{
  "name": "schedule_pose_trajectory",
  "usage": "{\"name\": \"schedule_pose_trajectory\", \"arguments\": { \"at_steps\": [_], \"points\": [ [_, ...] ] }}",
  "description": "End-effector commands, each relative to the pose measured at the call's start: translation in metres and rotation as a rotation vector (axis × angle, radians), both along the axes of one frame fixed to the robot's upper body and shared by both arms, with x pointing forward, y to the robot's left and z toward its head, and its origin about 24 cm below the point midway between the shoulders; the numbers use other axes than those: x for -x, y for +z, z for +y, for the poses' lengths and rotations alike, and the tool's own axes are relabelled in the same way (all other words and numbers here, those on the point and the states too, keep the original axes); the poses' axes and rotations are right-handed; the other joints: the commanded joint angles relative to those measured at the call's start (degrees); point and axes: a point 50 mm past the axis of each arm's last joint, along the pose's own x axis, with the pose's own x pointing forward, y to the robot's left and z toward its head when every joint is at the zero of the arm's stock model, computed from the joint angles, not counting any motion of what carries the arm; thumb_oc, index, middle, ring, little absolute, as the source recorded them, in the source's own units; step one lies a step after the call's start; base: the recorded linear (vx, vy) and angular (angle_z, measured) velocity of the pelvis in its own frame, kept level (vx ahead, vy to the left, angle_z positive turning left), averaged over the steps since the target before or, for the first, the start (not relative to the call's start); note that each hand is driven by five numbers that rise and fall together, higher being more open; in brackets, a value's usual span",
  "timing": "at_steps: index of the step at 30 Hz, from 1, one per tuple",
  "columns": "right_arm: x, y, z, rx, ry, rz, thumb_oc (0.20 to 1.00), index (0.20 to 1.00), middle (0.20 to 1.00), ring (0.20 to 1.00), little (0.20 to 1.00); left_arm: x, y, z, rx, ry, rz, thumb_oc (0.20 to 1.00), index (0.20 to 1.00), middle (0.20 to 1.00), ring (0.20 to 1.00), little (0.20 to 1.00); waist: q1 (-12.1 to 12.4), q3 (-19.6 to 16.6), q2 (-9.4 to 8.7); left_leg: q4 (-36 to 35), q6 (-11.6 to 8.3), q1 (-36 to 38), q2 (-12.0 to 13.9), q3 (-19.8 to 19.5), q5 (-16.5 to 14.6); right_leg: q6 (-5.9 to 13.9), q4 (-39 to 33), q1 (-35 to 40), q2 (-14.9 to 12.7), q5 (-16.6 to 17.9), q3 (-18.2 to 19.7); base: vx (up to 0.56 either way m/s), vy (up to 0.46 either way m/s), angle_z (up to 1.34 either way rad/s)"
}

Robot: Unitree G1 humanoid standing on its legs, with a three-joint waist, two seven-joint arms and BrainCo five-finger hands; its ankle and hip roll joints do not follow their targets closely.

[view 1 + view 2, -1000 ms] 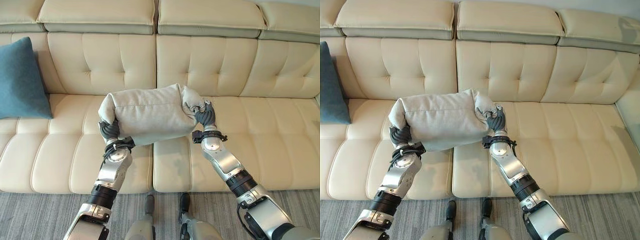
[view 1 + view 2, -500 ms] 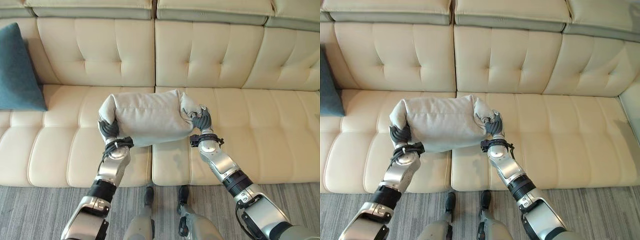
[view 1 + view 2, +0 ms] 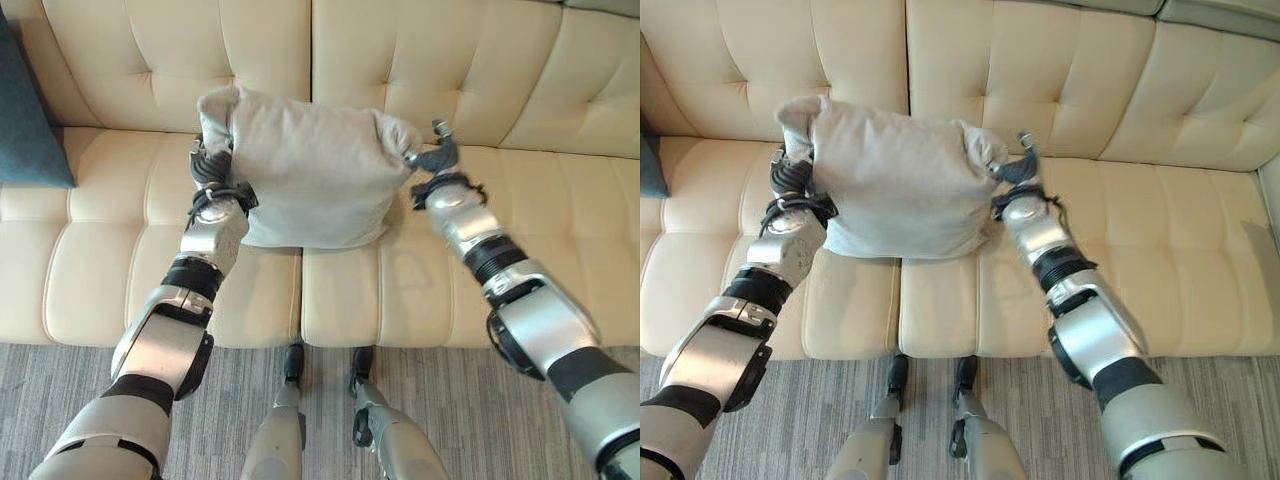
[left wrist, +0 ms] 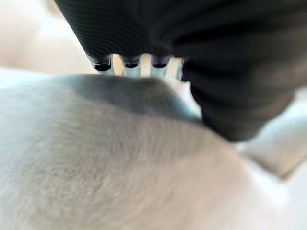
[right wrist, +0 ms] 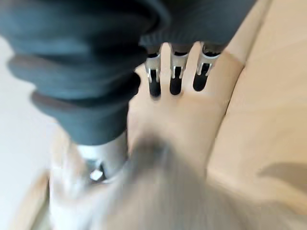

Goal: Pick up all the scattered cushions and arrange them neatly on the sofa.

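- A light grey fabric cushion (image 3: 310,170) is in front of the robot, between its two hands, over the middle of a cream leather sofa (image 3: 480,290).
- The cushion is plump and roughly square, with a soft, slightly fuzzy weave and a seam line running across its upper part. Its two upper corners are bunched into points where the hands meet it, and its lower edge hangs down to just above the seat, over the gap between two seat sections.
- The left hand (image 3: 210,165) is at the cushion's upper left corner. In the left wrist view its silver fingers (image 4: 130,67) reach over the grey fabric and their tips are hidden behind it, so I cannot tell whether they are closed on it.
- The right hand (image 3: 437,158) is at the cushion's upper right corner, where the fabric is gathered against it. In the right wrist view its dark-tipped fingers (image 5: 175,79) point straight out, apart from each other, towards the sofa, and the blurred grey fabric sits beside the thumb. The hand is open against the cushion.
- Behind the cushion is the sofa's tufted backrest (image 3: 400,50).
- A teal cushion (image 3: 30,130) leans on the sofa at the far left, well apart from the grey one.
- Grey striped carpet (image 3: 420,385) lies in front of the sofa.
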Motion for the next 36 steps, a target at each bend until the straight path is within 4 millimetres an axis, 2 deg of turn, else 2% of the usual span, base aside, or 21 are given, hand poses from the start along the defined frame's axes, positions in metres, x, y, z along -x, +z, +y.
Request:
{"name": "schedule_pose_trajectory", "arguments": {
  "at_steps": [1,2,3,4,5,6,7,9,10,11,15,16,17,18,20,22,23,24,30,33,36],
  "points": [
    [0.003,0.018,-0.004,-0.087,-0.027,-0.11,1.0,1.0,1.0,1.0,1.0,0.001,0.047,0.011,0.04,0.002,-0.188,1.0,1.0,1.0,1.0,1.0,0.0,1.3,0.12,-0.4,-0.17,3.2,-2.1,1.8,-5.4,5.88,-0.2,4.5,-0.7,-9.3,1.8,0.0,0.0,0.0],
    [0.008,0.023,-0.021,-0.124,-0.054,-0.152,1.0,1.0,1.0,1.0,1.0,0.006,0.038,0.024,0.015,0.017,-0.172,1.0,1.0,1.0,1.0,1.0,-0.2,1.2,0.26,-0.4,-0.09,3.3,-2.1,1.8,-5.6,5.91,-0.2,4.5,-0.8,-9.3,1.8,0.03,0.02,0.0],
    [0.016,0.01,-0.045,-0.169,-0.102,-0.164,1.0,1.0,1.0,1.0,1.0,0.015,0.01,0.04,-0.006,0.05,-0.109,1.0,1.0,1.0,1.0,1.0,-0.2,0.8,0.6,-0.4,0.08,3.8,-2.3,1.9,-5.9,5.88,-0.2,4.9,-0.9,-9.6,1.9,0.03,0.018,0.01],
    [0.016,0.007,-0.045,-0.168,-0.103,-0.16,1.0,1.0,1.0,1.0,1.0,0.015,0.008,0.04,-0.007,0.048,-0.104,1.0,1.0,1.0,1.0,1.0,-0.2,0.6,0.61,-0.4,0.09,3.9,-2.3,1.9,-6.0,5.88,-0.2,5.0,-0.9,-9.6,1.9,0.04,0.019,0.0],
    [0.027,-0.009,-0.072,-0.189,-0.154,-0.162,1.0,1.0,1.0,1.0,1.0,0.027,-0.021,0.057,-0.036,0.075,-0.028,1.0,1.0,1.0,1.0,1.0,-0.4,0.4,0.87,-0.4,0.22,4.5,-2.3,2.0,-6.4,5.81,-0.2,5.6,-1.0,-9.9,1.9,0.0,0.0,0.0],
    [0.028,-0.012,-0.072,-0.188,-0.154,-0.156,1.0,1.0,1.0,1.0,1.0,0.028,-0.024,0.057,-0.037,0.074,-0.022,1.0,1.0,1.0,1.0,1.0,-0.3,0.2,0.88,-0.4,0.22,4.7,-2.3,2.0,-6.5,5.82,-0.2,5.7,-1.0,-10.0,1.9,0.04,0.01,-0.03],
    [0.037,-0.03,-0.084,-0.216,-0.179,-0.14,1.0,1.0,1.0,1.0,1.0,0.039,-0.05,0.066,-0.058,0.085,0.053,1.0,1.0,1.0,1.0,1.0,-0.5,-0.1,1.08,-0.4,0.27,5.5,-2.3,2.3,-6.9,5.8,-0.2,6.4,-1.0,-10.2,1.9,0.03,0.008,-0.04],
    [0.049,-0.056,-0.097,-0.226,-0.21,-0.102,1.0,1.0,1.0,1.0,1.0,0.055,-0.078,0.078,-0.092,0.101,0.137,1.0,1.0,1.0,1.0,1.0,-0.7,-0.9,1.25,-0.4,0.4,6.3,-2.4,2.5,-7.3,5.78,-0.2,7.2,-1.0,-10.5,1.9,0.04,0.009,-0.09],
    [0.057,-0.07,-0.103,-0.226,-0.218,-0.081,1.0,1.0,1.0,1.0,1.0,0.064,-0.093,0.08,-0.076,0.102,0.163,1.0,1.0,1.0,1.0,1.0,-0.8,-1.0,1.33,-0.4,0.48,6.7,-2.4,2.7,-7.6,5.76,-0.2,7.4,-1.1,-10.6,1.9,0.04,0.004,-0.11],
    [0.068,-0.091,-0.106,-0.25,-0.218,-0.04,1.0,1.0,1.0,1.0,1.0,0.077,-0.115,0.082,-0.077,0.105,0.224,1.0,1.0,1.0,1.0,1.0,-0.9,-1.6,1.37,-0.4,0.52,7.4,-2.4,2.9,-7.8,5.75,-0.2,8.1,-1.1,-10.8,1.9,0.02,0.001,-0.05],
    [0.112,-0.16,-0.115,-0.262,-0.224,0.133,1.0,1.0,1.0,1.0,1.0,0.127,-0.17,0.081,-0.035,0.097,0.342,1.0,1.0,1.0,1.0,1.0,-1.4,-3.5,1.72,-0.4,0.75,9.4,-2.4,3.4,-8.5,5.88,-0.2,10.0,-1.2,-11.0,1.8,0.01,-0.001,-0.01],
    [0.123,-0.173,-0.118,-0.249,-0.231,0.172,1.0,1.0,1.0,1.0,1.0,0.139,-0.181,0.082,-0.051,0.105,0.388,1.0,1.0,1.0,1.0,1.0,-1.5,-4.3,1.82,-0.4,0.79,9.9,-2.4,3.4,-8.7,5.93,-0.2,10.6,-1.2,-11.0,1.8,0.02,0.007,-0.07],
    [0.123,-0.173,-0.118,-0.249,-0.231,0.173,1.0,1.0,1.0,1.0,1.0,0.14,-0.182,0.082,-0.051,0.105,0.388,1.0,1.0,1.0,1.0,1.0,-1.5,-4.4,1.82,-0.4,0.79,9.9,-2.4,3.4,-8.7,5.93,-0.2,10.6,-1.2,-11.1,1.8,-0.02,0.009,-0.08],
    [0.144,-0.2,-0.124,-0.223,-0.235,0.285,1.0,1.0,1.0,1.0,1.0,0.162,-0.203,0.083,-0.09,0.09,0.486,1.0,1.0,1.0,1.0,1.0,-1.8,-5.5,1.98,-0.4,0.84,10.7,-2.5,3.6,-8.9,6.03,-0.2,11.5,-1.3,-11.1,1.7,-0.03,0.011,-0.09],
    [0.166,-0.227,-0.128,-0.201,-0.237,0.403,1.0,1.0,1.0,1.0,1.0,0.181,-0.225,0.083,-0.142,0.056,0.603,1.0,1.0,1.0,1.0,1.0,-2.1,-6.7,2.13,-0.4,0.83,11.6,-2.5,3.7,-9.0,6.21,-0.2,12.4,-1.3,-11.2,1.6,-0.05,0.021,-0.13],
    [0.176,-0.237,-0.129,-0.198,-0.242,0.452,1.0,1.0,1.0,1.0,1.0,0.195,-0.241,0.081,-0.142,0.035,0.686,1.0,1.0,1.0,1.0,1.0,-2.3,-7.8,2.35,-0.4,0.86,12.2,-2.6,3.8,-9.2,6.22,-0.2,13.0,-1.3,-11.2,1.6,-0.07,0.039,-0.09],
    [0.19,-0.255,-0.125,-0.197,-0.229,0.531,1.0,1.0,1.0,1.0,1.0,0.207,-0.256,0.073,-0.183,-0.026,0.769,1.0,1.0,1.0,1.0,1.0,-2.5,-8.5,2.55,-0.4,0.97,13.0,-2.6,4.1,-9.3,6.35,-0.2,13.6,-1.4,-11.1,1.9,-0.08,0.043,-0.03],
    [0.19,-0.255,-0.125,-0.197,-0.229,0.531,1.0,1.0,1.0,1.0,1.0,0.207,-0.256,0.073,-0.183,-0.026,0.77,1.0,1.0,1.0,1.0,1.0,-2.5,-8.5,2.57,-0.4,0.97,12.9,-2.6,4.1,-9.3,6.35,-0.2,13.5,-1.4,-11.1,1.9,-0.07,0.05,-0.06],
    [0.222,-0.291,-0.116,-0.205,-0.24,0.709,1.0,1.0,1.0,1.0,1.0,0.238,-0.295,0.049,-0.122,-0.104,0.953,1.0,1.0,1.0,1.0,1.0,-3.1,-11.1,2.76,-0.4,1.31,14.7,-2.8,4.6,-9.7,6.76,-0.2,15.0,-1.6,-10.8,2.3,-0.06,0.059,-0.06],
    [0.233,-0.301,-0.113,-0.208,-0.237,0.765,1.0,1.0,1.0,1.0,1.0,0.245,-0.302,0.041,-0.141,-0.152,0.997,1.0,1.0,1.0,1.0,1.0,-3.4,-11.2,2.64,-0.4,1.67,15.0,-3.0,5.1,-9.7,7.04,-0.2,15.1,-1.8,-10.1,2.6,-0.09,0.081,-0.11],
    [0.237,-0.306,-0.111,-0.192,-0.229,0.795,1.0,1.0,1.0,1.0,1.0,0.249,-0.304,0.042,-0.187,-0.161,1.025,1.0,1.0,1.0,1.0,1.0,-3.5,-10.3,2.55,-0.4,2.07,14.9,-3.1,6.5,-9.7,7.72,-0.2,14.5,-2.0,-8.4,2.6,-0.17,0.063,-0.04]
  ]
}}
